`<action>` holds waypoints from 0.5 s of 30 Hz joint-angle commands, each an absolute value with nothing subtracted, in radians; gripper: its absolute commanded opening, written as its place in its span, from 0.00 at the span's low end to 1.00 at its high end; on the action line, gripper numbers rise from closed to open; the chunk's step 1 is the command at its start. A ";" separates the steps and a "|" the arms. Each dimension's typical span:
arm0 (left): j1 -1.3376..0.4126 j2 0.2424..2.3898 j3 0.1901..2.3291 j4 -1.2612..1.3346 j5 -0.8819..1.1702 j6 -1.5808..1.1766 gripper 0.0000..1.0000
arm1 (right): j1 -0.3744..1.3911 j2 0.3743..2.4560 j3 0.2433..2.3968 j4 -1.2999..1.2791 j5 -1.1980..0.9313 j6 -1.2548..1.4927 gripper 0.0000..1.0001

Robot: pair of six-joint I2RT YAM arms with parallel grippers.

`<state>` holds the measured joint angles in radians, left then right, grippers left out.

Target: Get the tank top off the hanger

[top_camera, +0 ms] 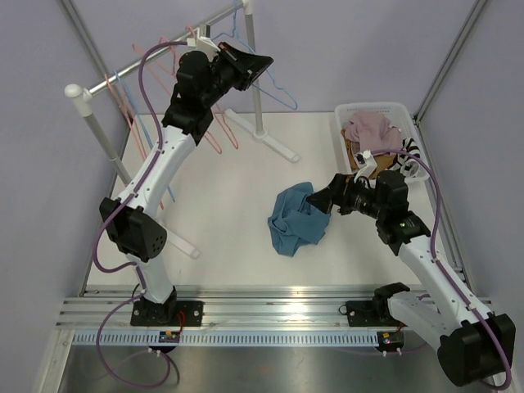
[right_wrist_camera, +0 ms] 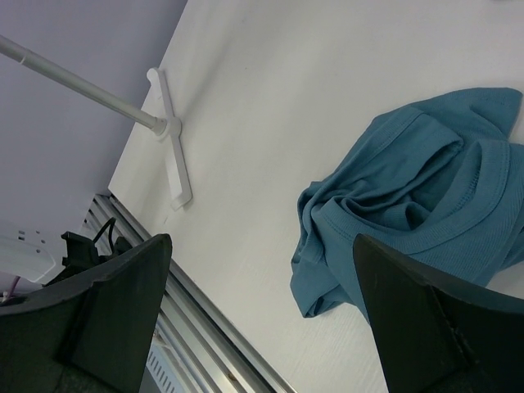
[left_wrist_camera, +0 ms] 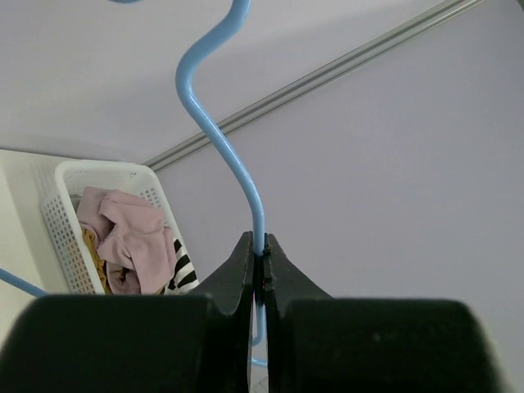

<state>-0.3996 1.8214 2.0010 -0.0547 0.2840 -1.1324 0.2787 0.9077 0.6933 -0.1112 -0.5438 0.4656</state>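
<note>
Left wrist view: the left end effector [left_wrist_camera: 260, 246] is pressed together on the thin shoulder wire of a blue hanger [left_wrist_camera: 219, 135], to the side of its hook, and no cloth hangs from the wire that shows here. The wire looks light, stiff and smooth, so I would expect it to swivel or slide in so narrow a pinch if it is swung about. From above, that arm is raised near the clothes rail [top_camera: 155, 51] at the far left, where other hangers hang. The right end effector [right_wrist_camera: 262, 278] is spread wide and holds nothing, hovering well above the table [top_camera: 237, 180] just beside the tank top [right_wrist_camera: 417, 192]. The tank top lies in a crumpled teal heap near the middle of the table, well apart from the hanger, so it seems to be off already. It should be soft, limp and very light, and will sag and bunch rather than keep any shape. A raised fold or the ribbed edge is the best place to grip. The white basket [top_camera: 337, 123] of other clothes stands at the far right.
</note>
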 commanded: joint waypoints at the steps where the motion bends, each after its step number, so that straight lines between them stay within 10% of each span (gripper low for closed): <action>1: -0.371 1.809 1.927 -0.009 0.281 -1.258 0.00 | 0.285 0.933 0.703 -0.098 -0.563 0.443 1.00; 15: -0.393 1.773 1.925 0.023 0.230 -1.266 0.00 | 0.287 0.939 0.690 -0.078 -0.572 0.453 0.99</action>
